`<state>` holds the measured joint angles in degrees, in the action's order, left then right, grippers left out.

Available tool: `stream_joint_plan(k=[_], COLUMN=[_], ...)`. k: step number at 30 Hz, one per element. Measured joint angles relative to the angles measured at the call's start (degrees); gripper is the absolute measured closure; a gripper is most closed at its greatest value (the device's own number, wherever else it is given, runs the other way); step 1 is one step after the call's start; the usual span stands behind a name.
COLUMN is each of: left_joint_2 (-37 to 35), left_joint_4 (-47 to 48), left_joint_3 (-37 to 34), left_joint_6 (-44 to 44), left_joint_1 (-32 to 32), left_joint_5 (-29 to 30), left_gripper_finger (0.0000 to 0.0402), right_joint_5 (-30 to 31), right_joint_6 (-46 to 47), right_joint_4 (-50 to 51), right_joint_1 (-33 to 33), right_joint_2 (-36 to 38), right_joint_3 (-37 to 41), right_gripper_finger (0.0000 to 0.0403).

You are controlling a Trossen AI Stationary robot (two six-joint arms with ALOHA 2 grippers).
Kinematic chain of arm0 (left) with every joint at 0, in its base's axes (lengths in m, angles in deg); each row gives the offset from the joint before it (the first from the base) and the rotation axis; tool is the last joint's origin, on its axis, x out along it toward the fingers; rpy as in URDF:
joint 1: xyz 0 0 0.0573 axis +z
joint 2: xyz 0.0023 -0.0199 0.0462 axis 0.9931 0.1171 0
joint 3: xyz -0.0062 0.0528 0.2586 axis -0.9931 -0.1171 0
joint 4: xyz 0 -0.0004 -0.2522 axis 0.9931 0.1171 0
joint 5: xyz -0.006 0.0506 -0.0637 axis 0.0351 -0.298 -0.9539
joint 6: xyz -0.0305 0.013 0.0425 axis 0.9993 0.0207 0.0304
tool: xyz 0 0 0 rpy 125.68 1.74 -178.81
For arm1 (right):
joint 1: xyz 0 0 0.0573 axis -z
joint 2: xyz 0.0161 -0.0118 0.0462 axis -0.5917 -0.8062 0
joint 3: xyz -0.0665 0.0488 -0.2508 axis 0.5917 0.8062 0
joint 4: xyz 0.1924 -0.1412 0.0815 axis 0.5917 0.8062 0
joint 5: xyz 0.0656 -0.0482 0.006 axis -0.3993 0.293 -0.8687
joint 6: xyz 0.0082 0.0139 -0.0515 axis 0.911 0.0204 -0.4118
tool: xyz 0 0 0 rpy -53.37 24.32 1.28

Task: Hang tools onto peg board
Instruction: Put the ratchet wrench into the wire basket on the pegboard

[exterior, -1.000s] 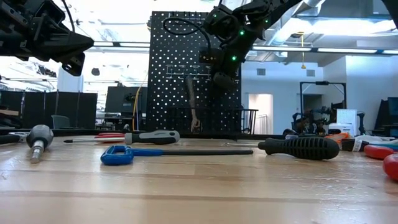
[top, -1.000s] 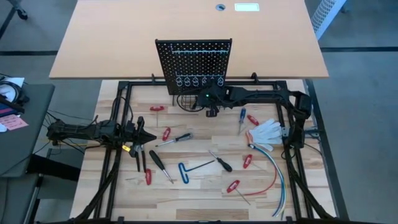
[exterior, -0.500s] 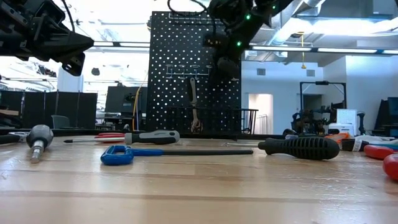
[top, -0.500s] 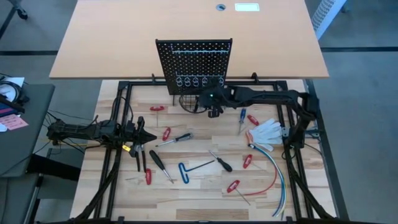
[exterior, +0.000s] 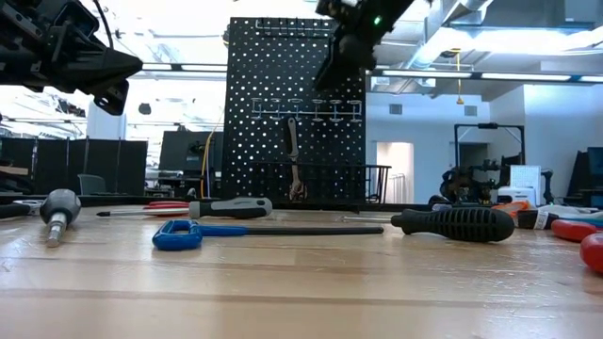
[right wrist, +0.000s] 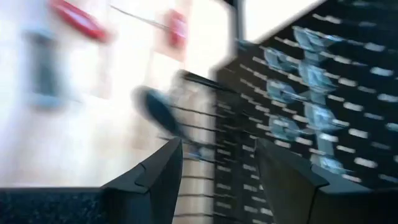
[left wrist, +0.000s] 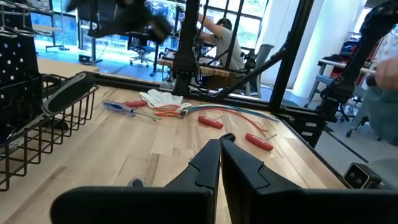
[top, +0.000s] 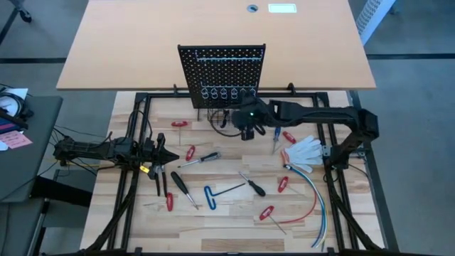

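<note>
I've just let go: the right gripper [top: 247,133] has pulled back from the board [top: 222,67], jaws apart and empty, so the wrench [exterior: 293,155] is in the wire basket. The low view and both wrist views show it resting there. Left gripper [top: 165,155] waits at left, jaws together; other tools [top: 186,189] remain on the table [top: 213,220]

**Blurred, Cropped and Unresolved Areas**

The right wrist view is smeared by motion: the peg board [right wrist: 323,93] and red tools [right wrist: 78,18] are only vaguely made out. In the low view, the right hand [exterior: 341,47] is partly cut off at the top edge.
</note>
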<state>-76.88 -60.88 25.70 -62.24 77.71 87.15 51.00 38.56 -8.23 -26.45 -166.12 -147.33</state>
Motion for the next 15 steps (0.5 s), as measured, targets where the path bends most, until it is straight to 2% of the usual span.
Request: stream_joint_plan(k=[3,5,7,12,15], left_joint_2=[0.00,0.00,0.00,-0.02,-0.02], left_joint_4=[0.00,0.00,0.00,-0.02,0.00], left_joint_3=[0.00,0.00,0.00,0.00,0.00], left_joint_6=[0.08,0.35,0.45,0.89,0.35], left_joint_1=[0.00,0.00,0.00,0.00,0.00], left_joint_5=[0.01,0.01,0.01,0.03,0.03], left_gripper_finger=[0.0389,0.0389,0.0389,0.0389,0.0389], right_joint_5=[-10.96,-14.82,-12.80,-0.12,3.62], right_joint_6=[7.47,12.13,14.27,17.32,18.75], right_joint_4=[0.43,-4.27,-11.97,-38.35,-46.30], right_joint_1=[-1.17,-1.41,-2.13,-3.29,-3.51], right_joint_2=[0.10,-0.37,-0.70,-0.71,-0.68], right_joint_3=[1.65,5.61,10.38,23.02,26.49], right_gripper_finger=[0.0196,0.0196,0.0196,0.0196,0.0196])
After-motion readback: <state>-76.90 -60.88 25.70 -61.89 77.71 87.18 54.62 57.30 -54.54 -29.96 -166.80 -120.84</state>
